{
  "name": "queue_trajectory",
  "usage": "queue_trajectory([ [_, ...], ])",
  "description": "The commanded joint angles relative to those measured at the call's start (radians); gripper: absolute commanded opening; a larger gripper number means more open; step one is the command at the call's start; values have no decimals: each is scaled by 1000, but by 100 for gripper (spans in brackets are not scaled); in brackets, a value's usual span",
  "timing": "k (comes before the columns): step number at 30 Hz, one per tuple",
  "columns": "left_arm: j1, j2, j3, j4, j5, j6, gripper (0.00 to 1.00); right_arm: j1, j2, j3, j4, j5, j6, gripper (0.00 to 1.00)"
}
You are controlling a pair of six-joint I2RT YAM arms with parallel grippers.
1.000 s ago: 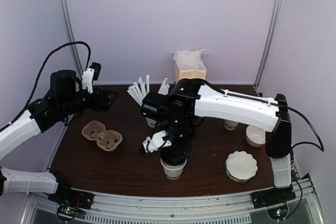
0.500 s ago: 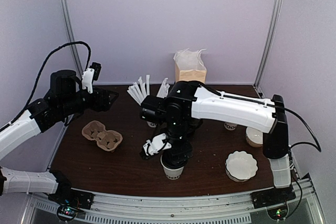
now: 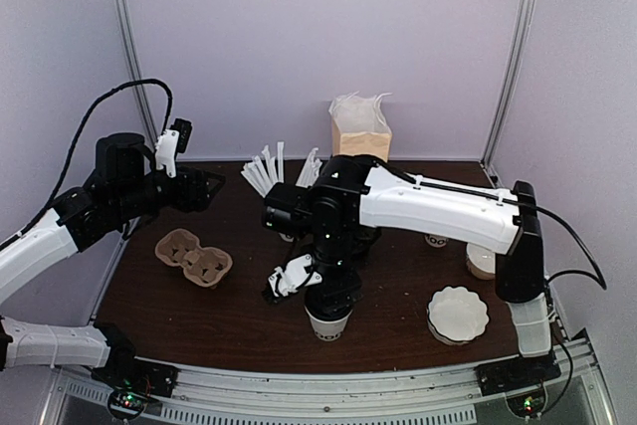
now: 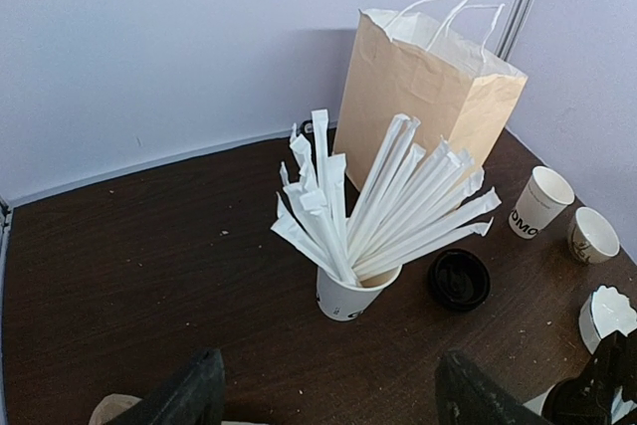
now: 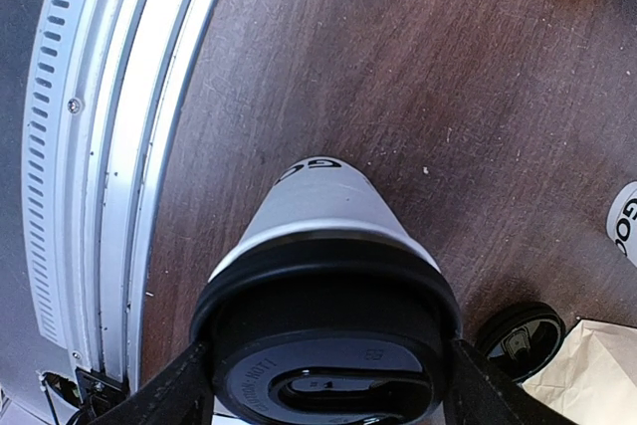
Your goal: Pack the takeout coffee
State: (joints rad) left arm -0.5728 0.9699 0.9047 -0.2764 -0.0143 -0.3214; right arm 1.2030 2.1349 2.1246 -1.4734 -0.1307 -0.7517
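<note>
Item: takeout coffee (image 3: 327,323), upright on the table (image 3: 199,316) near its front edge, your right gripper (image 5: 328,385) clamped on its black lid (image 5: 299,316), left gripper (image 4: 328,395) spread, empty; judge it light, thin-walled, crushable, the lid liable to pop, so hold the stiff rim gently

In my right wrist view the black lid (image 5: 328,345) of the takeout coffee (image 5: 318,206) runs off the bottom edge. My right jaws show only as dark slivers beside it, so I cannot tell whether they press it. From above, my right arm (image 3: 438,201) hides that lid; only the cup's white base shows. A white cup (image 5: 625,221) and a paper bag (image 5: 597,370) are cropped at the edges.
</note>
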Motion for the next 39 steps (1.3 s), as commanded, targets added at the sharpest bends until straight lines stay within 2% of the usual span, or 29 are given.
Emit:
queue_trajectory([
  [1, 2, -1, -7, 63, 13, -7, 77, 8, 23, 28, -14, 9, 16, 79],
  [16, 3, 6, -9, 65, 14, -8, 76, 11, 1, 35, -20, 20, 18, 85],
  [20, 2, 15, -8, 67, 14, 2, 77, 11, -52, 31, -27, 17, 12, 87],
  [25, 2, 60, 2, 71, 88, 7, 77, 3, -158, -9, -35, 11, 8, 90],
  [28, -2, 109, 27, 47, 133, -13, 75, -17, -232, -56, -25, 10, 15, 91],
  [32, -10, 138, 48, 19, 267, -65, 74, -93, -344, -164, 30, -35, 41, 91],
  [39, -87, 185, 50, -81, 403, -74, 72, -285, -578, -490, 295, -196, 173, 87],
])
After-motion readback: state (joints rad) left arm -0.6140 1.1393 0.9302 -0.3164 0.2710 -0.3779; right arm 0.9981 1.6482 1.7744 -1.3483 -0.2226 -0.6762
